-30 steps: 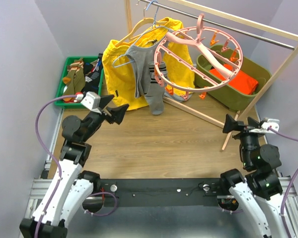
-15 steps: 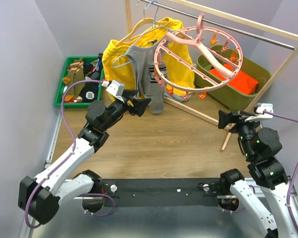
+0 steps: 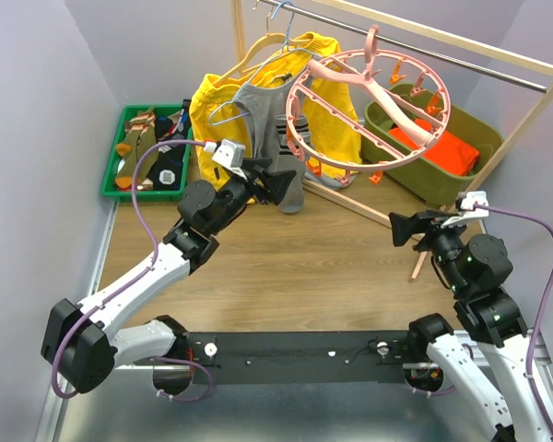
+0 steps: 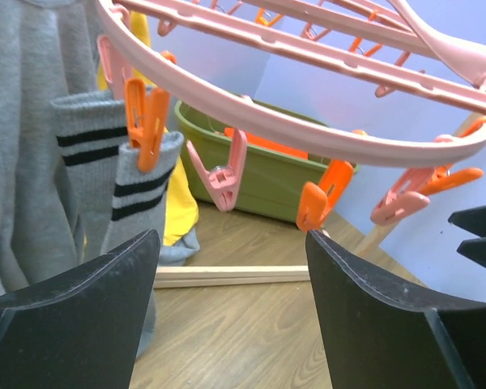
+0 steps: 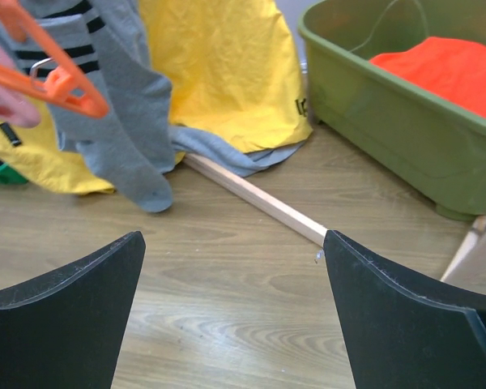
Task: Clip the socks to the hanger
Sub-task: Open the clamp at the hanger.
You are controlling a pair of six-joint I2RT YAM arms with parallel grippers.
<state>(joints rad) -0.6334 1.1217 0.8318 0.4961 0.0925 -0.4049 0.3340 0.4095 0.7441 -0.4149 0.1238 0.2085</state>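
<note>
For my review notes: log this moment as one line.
left pincer: open, empty, near hanger rim | right pincer: open, empty | socks: in green tray | grey striped sock: clipped on hanger

The hanger [image 4: 308, 130] is smooth, slightly glossy pink plastic, and its clips [image 4: 146, 113] are glossy orange and pink plastic. The striped sock [image 4: 138, 194] is matt grey ribbed knit. The surface [image 5: 251, 308] shows matt wood grain. Far right, the bin [image 5: 389, 89] is dull olive plastic holding orange cloth [image 5: 445, 69]. The left hand [image 4: 231, 243] and right hand [image 5: 235, 243] have matt black fingers.
</note>
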